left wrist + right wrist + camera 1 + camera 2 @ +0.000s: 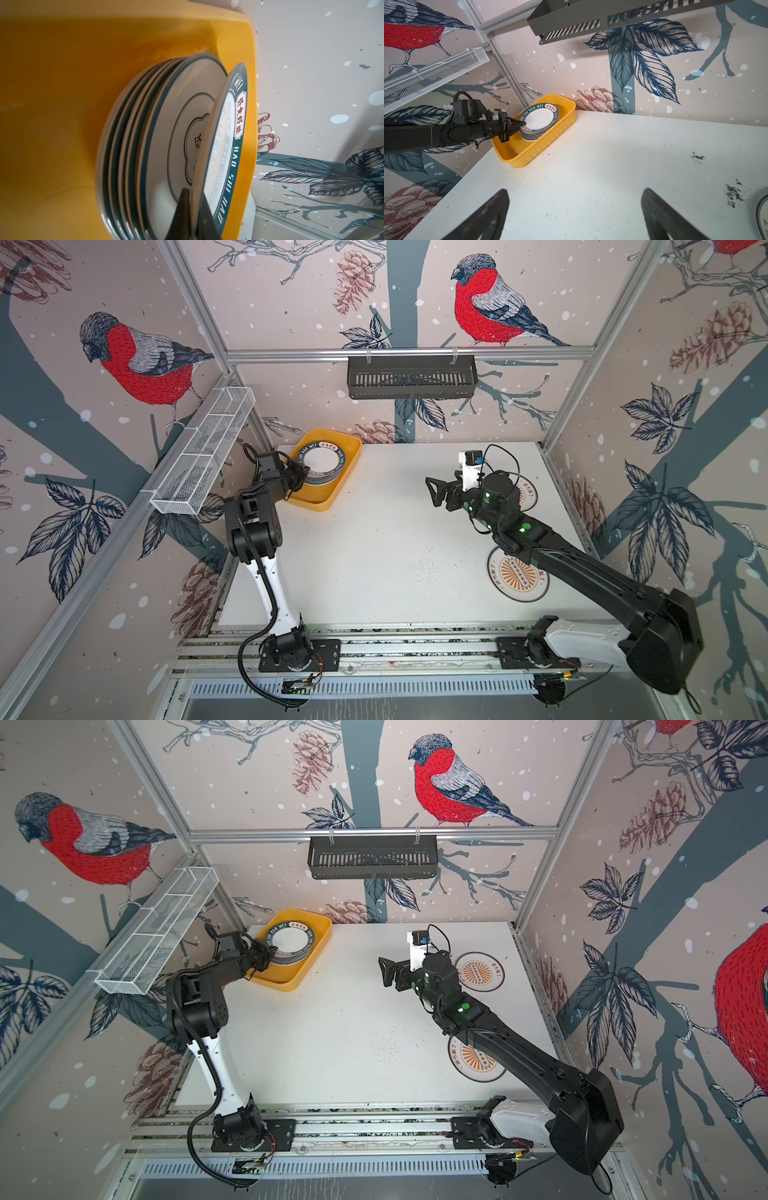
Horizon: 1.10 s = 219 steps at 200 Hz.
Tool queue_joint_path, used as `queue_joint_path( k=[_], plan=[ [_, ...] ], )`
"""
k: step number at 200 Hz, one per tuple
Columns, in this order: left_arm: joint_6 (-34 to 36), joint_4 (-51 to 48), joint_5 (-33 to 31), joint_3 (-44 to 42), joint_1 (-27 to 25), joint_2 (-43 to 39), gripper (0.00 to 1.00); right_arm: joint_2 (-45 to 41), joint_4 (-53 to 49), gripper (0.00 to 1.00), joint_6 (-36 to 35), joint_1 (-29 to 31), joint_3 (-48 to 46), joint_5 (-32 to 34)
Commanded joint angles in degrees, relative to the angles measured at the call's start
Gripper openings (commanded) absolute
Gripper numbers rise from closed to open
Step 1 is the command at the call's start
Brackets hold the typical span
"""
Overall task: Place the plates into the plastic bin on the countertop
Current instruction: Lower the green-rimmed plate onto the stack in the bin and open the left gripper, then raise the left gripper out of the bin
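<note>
The yellow plastic bin (320, 501) (291, 978) (52, 83) (550, 143) sits at the countertop's (374, 551) far left corner and holds a stack of plates (322, 464) (289, 944) (538, 124). My left gripper (305, 475) (272, 955) (193, 193) (522, 124) is shut on the rim of the top green-rimmed plate (234, 155). That plate is tilted a little off the flower-emblem plate (187, 135) beneath it. My right gripper (432, 491) (384, 971) (574, 192) hangs open and empty over the middle of the countertop. Two sunburst plates (519, 578) (478, 971) lie on the right, partly under the right arm.
A black slatted basket (411, 377) hangs on the back rail. A white wire-mesh basket (203, 452) hangs on the left wall just above the left arm. Dark specks (735, 193) mark the countertop near the right plates. Aluminium rails (415, 643) run along the front.
</note>
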Motion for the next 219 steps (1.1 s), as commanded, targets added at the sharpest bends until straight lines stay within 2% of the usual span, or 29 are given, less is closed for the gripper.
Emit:
queue_joint_path(
  k=[1,42,68,151,166,219],
  plan=[
    [1.32,-0.18,-1.53,-0.58,0.06,-1.1,0.07,-0.25,1.13,1.0,0.54,-0.54,-0.29,1.24],
    [4.2,-3.16,-3.31,-0.31,0.11,-2.3,0.21,-0.14,1.54,1.0,1.06,-1.34,-0.87,0.87],
    [6.48,-6.1,-4.69,1.02,0.11,-2.34,0.34,-0.06,1.64,1.0,1.35,-2.06,-1.35,0.71],
    [15.0,-15.69,-9.17,5.31,-0.06,-3.03,0.53,1.61,2.72,1.0,1.6,-5.12,-2.14,-1.31],
    [16.24,-16.47,-10.75,4.68,-0.27,-4.06,0.56,1.79,3.34,1.0,2.09,-6.03,-2.69,-1.63],
    [20.74,-12.74,-14.5,-1.4,-2.49,-12.49,0.77,1.79,4.8,1.0,5.25,-10.06,-4.08,-3.65]
  ],
)
